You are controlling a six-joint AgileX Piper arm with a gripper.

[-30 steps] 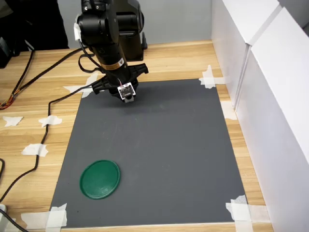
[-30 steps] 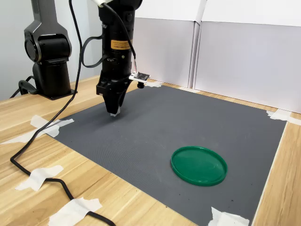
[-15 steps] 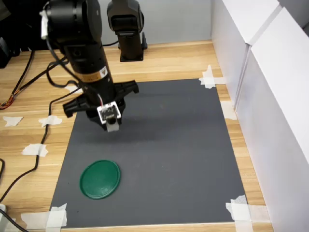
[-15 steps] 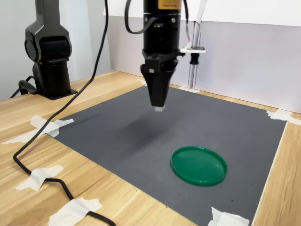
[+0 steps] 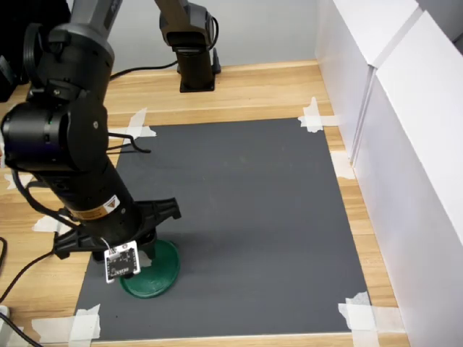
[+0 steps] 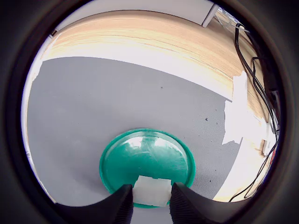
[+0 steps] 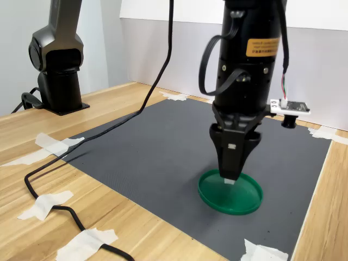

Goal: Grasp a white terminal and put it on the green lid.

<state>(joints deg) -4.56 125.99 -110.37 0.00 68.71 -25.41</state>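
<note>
Now that the arm has swung across the dark mat [image 5: 246,202] from its far edge, by the arm's base, to the near corner on the first exterior view's left, the gripper [image 7: 230,175] hangs right over the green lid [image 7: 243,197]. A second ago it was up by the taped far corner; half a second ago it was midway, high over the mat. The lid itself has not budged in either exterior view.

Through the wrist view, the fingers [image 6: 119,205] are clamped on the white terminal [image 6: 151,191], which sits between them with the green disc directly beneath. From the second exterior view, the little block shows at the fingertips just above the lid's surface, toward its edge nearest the arm's base; whether it already touches I cannot tell.

To my eye the carry is done and only the release is left. The terminal looks to be over the rim side rather than the centre, so a careless drop might let it bounce off.
</note>
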